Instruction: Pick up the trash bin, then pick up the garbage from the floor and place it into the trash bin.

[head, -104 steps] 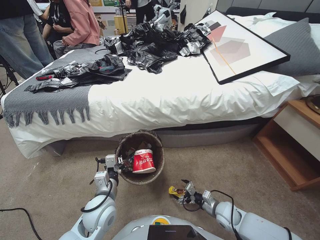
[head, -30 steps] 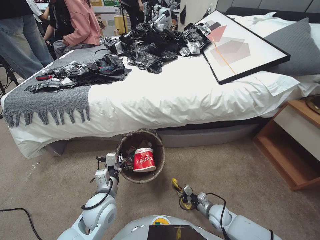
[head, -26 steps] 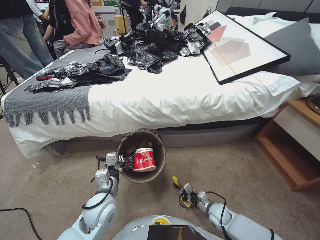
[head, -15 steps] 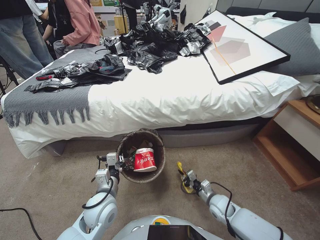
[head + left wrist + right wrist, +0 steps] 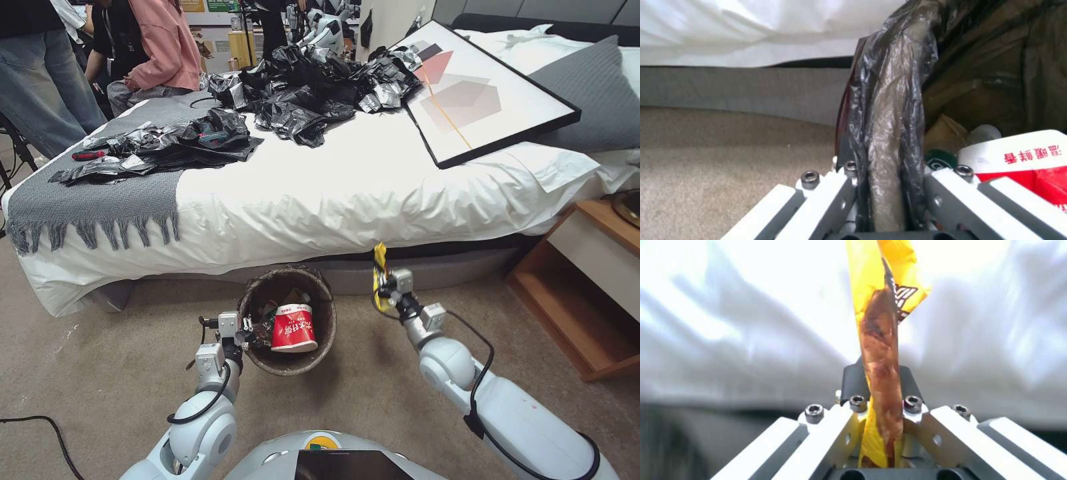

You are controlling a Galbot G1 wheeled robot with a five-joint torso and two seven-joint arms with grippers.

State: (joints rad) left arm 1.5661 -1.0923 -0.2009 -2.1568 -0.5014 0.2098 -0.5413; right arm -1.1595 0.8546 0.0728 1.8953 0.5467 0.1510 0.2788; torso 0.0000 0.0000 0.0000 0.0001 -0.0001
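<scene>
The trash bin (image 5: 263, 357), round with a dark bag liner over its rim, hangs tilted just above the carpet in front of the bed. My left gripper (image 5: 248, 331) is shut on its near-left rim; the left wrist view shows the liner-covered rim (image 5: 889, 126) clamped between the fingers. Inside lie a red-and-white paper cup (image 5: 293, 329) (image 5: 1022, 160) and other litter. My right gripper (image 5: 385, 285) is raised to the right of the bin, shut on a yellow snack wrapper (image 5: 380, 279) (image 5: 882, 340) that sticks up between the fingers.
A white-sheeted bed (image 5: 347, 193) runs across the back, with black bags (image 5: 313, 87), a grey throw (image 5: 93, 193) and a framed picture (image 5: 480, 93) on it. A wooden nightstand (image 5: 587, 287) stands at the right. A black cable (image 5: 40, 427) lies at the lower left.
My right gripper has lifted the yellow wrapper off the carpet and carried it up and forward, level with the bin's rim. The bin has shifted slightly right in the left gripper.
</scene>
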